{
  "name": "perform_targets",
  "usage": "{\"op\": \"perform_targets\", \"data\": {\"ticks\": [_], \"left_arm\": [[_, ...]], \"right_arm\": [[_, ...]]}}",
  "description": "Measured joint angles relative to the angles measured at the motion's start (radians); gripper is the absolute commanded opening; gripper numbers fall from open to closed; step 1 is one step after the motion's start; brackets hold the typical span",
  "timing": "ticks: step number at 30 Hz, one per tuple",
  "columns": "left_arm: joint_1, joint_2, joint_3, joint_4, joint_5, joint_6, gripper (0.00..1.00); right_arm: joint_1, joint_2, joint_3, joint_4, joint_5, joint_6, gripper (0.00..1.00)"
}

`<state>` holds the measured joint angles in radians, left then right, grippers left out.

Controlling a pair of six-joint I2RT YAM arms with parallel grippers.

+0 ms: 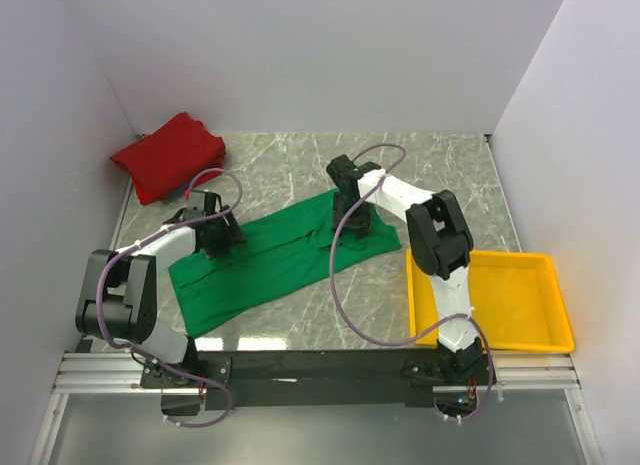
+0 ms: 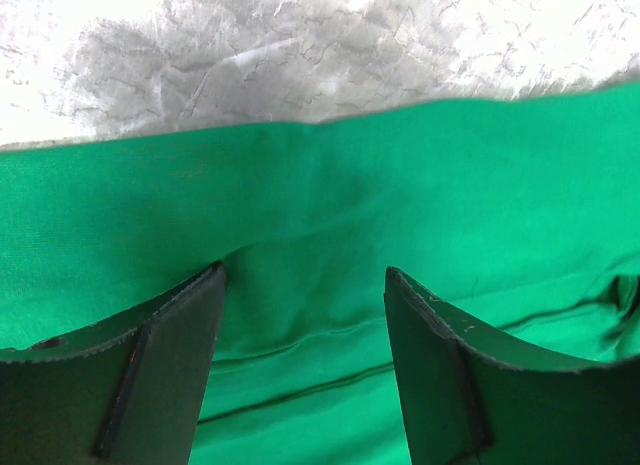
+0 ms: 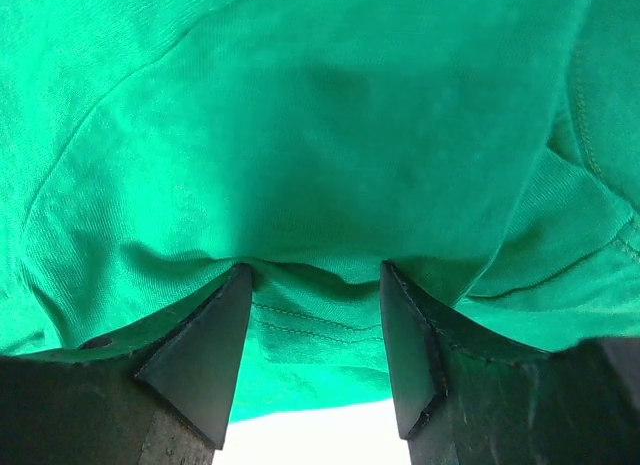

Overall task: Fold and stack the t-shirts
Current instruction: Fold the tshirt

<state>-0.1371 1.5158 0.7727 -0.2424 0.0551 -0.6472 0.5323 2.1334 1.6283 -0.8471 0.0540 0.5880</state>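
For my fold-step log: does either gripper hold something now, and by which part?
Nothing is gripped yet. The left gripper and right gripper stand open on the green t-shirt, cloth between the jaws.

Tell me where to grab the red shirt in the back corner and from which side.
Take the red shirt by its near right edge, coming in from the right with the left gripper. It lies folded against the left wall, so that edge looks like the only one free to pinch.

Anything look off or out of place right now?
Nothing spilled or damaged. The green t-shirt lies slanted across the table, and the red t-shirt sits folded in the far-left corner, apart from it.
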Motion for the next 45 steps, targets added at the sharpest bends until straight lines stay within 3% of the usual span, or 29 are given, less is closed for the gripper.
{"op": "perform_targets", "data": {"ticks": [8,13,16,24,29,39,45], "left_arm": [[0.000,-0.003,-0.002,-0.006,0.036,-0.001,0.62],[-0.001,-0.056,-0.028,-0.026,0.087,-0.005,0.62],[-0.002,-0.113,-0.034,-0.037,0.114,-0.011,0.62],[-0.002,-0.266,-0.035,-0.064,0.129,-0.019,0.65],[-0.002,-0.272,-0.066,-0.080,0.090,-0.020,0.65],[-0.002,-0.273,-0.188,-0.069,0.023,-0.071,0.65],[-0.002,-0.288,-0.240,-0.036,0.017,-0.076,0.64]], "right_arm": [[-0.041,0.190,0.321,-0.124,0.016,-0.007,0.60],[-0.077,0.349,0.612,-0.181,0.008,-0.013,0.61],[-0.096,0.381,0.670,-0.174,-0.008,-0.013,0.61],[-0.126,0.303,0.525,-0.037,-0.111,-0.066,0.61],[-0.127,0.229,0.449,0.050,-0.153,-0.143,0.62],[-0.127,-0.092,0.222,0.158,-0.227,-0.194,0.61],[-0.119,-0.109,0.083,0.195,-0.265,-0.183,0.61]]}}
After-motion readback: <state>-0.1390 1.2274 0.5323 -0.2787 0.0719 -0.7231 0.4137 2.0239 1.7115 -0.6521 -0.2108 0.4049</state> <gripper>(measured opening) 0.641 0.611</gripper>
